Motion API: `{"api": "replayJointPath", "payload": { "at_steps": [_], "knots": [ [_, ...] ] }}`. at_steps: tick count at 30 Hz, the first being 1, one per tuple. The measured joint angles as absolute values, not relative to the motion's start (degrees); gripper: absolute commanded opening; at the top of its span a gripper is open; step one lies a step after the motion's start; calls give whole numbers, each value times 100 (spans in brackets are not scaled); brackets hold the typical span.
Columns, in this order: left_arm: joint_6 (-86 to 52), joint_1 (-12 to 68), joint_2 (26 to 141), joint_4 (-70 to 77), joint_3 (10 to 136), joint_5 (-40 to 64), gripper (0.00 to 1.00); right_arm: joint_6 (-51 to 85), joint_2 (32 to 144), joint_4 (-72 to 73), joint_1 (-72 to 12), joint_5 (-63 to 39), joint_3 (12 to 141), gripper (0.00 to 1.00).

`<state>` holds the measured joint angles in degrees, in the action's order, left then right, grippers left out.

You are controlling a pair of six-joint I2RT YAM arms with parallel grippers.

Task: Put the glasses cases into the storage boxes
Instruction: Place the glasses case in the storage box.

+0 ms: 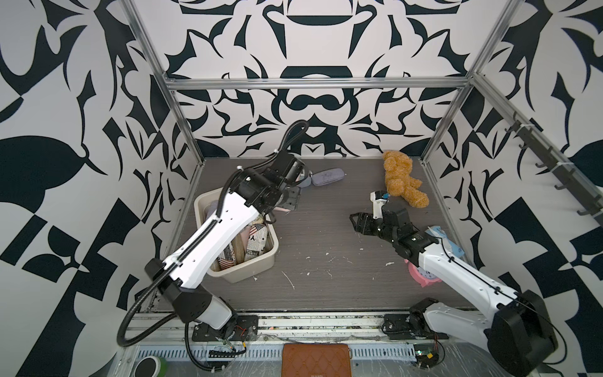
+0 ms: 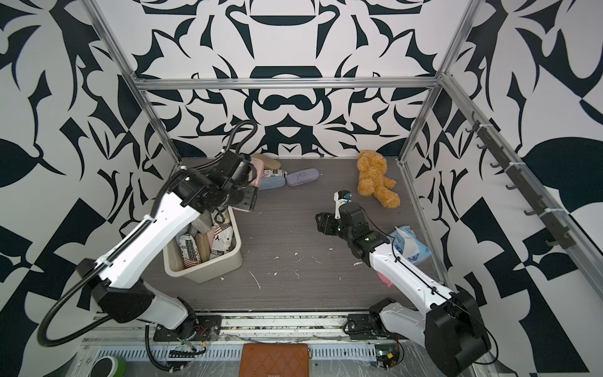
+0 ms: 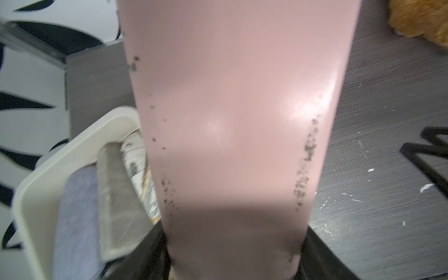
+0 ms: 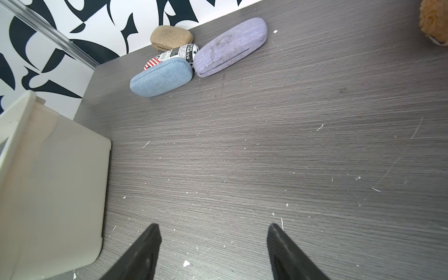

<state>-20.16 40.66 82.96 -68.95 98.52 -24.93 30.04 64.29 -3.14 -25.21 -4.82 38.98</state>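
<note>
Our left arm (image 1: 212, 235) stretches toward 1 o'clock over the storage box (image 2: 202, 274), left gripper (image 2: 246, 199) clamped on a pink case (image 3: 237, 109); right gripper (image 4: 213, 225) points toward 10 o'clock, jaws apart.

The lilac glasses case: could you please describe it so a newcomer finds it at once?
At the far edge of the grey table, by the patterned wall, loose cases cluster. The lilac case is the outermost, towards the teddy bear, beside the blue case.

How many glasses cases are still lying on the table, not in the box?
4, bunched together at the back: a tan case, a newspaper-print case, a blue case and a lilac case. The left arm may hide others.
</note>
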Motion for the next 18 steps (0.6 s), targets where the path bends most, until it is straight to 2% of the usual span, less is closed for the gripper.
{"api": "replayJointPath", "payload": {
  "at_steps": [5,9,11,14,18],
  "knots": [
    [-2687,3717,7019,-7697,8132,-2668,62,3063,6431,-276,-2521,-596,3889,72],
    [-3061,3708,6202,-8171,7349,-2722,62,3138,6490,-191,-2521,-698,3879,72],
    [-3105,3704,5883,-8281,7109,-2749,65,3166,6547,-148,-2521,-760,3872,72],
    [-3006,3660,5699,-8305,6816,-2746,70,3197,6602,-139,-2521,-829,3870,72],
    [-2821,3629,6010,-8364,6895,-2676,70,3212,6606,-123,-2521,-873,3868,72]
  ]
}}
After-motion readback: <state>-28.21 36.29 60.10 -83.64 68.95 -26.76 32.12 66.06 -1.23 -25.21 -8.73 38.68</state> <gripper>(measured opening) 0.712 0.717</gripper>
